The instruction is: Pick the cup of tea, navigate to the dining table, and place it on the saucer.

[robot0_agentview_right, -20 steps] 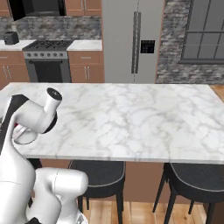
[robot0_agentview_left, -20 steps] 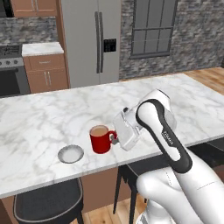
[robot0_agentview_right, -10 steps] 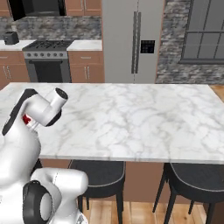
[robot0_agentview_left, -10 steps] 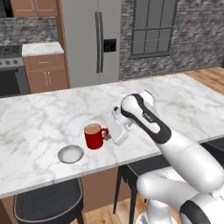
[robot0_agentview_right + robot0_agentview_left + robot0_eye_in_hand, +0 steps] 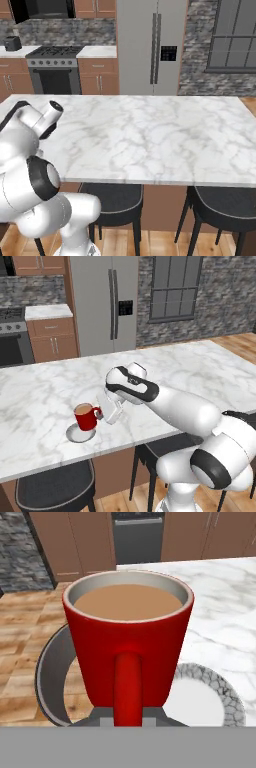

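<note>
Gripper (image 5: 103,415): closed on the handle of the cup of tea (image 5: 86,416), as seen from the left base view; in the hand view the red handle runs down between the fingertips at the bottom edge. The gripper body is white and reaches in from the cup's right side.

Cup of tea: upright, glossy red, pale inner rim, brown liquid level and near the brim (image 5: 129,602). In the left base view it is over the back-right edge of the saucer (image 5: 80,433), whose rim shows below and to the left of the cup base. Whether the cup base touches the saucer cannot be told. In the hand view the saucer (image 5: 210,699) shows lower right of the cup, white with a dark-veined rim.

Bench (image 5: 195,376): white, grey-veined marble slab; cup and saucer sit near its front edge, toward the left end. Dark stools (image 5: 55,488) stand under the front edge.

Surroundings: steel refrigerator (image 5: 102,303) behind the bench, wooden cabinets (image 5: 52,338) to its left, a range (image 5: 55,72), a window (image 5: 175,288) in a stone wall.

Markings: no brand, label or legible writing on cup, saucer or appliances.
</note>
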Robot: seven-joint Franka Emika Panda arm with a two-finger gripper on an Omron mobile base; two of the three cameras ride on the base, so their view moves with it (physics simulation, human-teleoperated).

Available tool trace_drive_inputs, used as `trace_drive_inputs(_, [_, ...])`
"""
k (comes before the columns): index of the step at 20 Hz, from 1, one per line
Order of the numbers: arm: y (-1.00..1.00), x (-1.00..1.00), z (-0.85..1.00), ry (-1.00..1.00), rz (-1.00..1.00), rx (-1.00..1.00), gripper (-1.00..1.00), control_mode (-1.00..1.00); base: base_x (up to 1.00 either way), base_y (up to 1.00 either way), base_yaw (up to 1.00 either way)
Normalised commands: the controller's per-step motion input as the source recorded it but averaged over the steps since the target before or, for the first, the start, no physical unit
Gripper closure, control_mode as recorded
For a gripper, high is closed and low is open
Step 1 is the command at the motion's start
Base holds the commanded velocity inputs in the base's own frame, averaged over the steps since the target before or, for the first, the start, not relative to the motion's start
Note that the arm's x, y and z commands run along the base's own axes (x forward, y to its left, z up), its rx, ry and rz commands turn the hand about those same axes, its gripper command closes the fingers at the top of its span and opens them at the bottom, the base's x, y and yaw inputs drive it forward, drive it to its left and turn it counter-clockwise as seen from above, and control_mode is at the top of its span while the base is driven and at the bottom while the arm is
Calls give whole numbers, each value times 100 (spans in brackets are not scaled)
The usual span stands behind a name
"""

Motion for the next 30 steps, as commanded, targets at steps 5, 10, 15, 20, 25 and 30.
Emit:
trace_drive_inputs(5, [6, 22, -38, 0, 1, -5, 100, -100, 0, 0, 0])
trace_drive_inputs(10, [0, 29, -31, 0, 0, -5, 100, -100, 0, 0, 0])
trace_drive_inputs(15, [1, 12, -20, 0, 1, -2, 100, -100, 0, 0, 0])
trace_drive_inputs(20, [9, 10, -22, 0, 1, 0, 100, -100, 0, 0, 0])
trace_drive_inputs(25, [14, 23, -20, 0, 1, 0, 100, -100, 0, 0, 0])
trace_drive_inputs(30, [5, 28, -19, 0, 0, 0, 100, -100, 0, 0, 0])
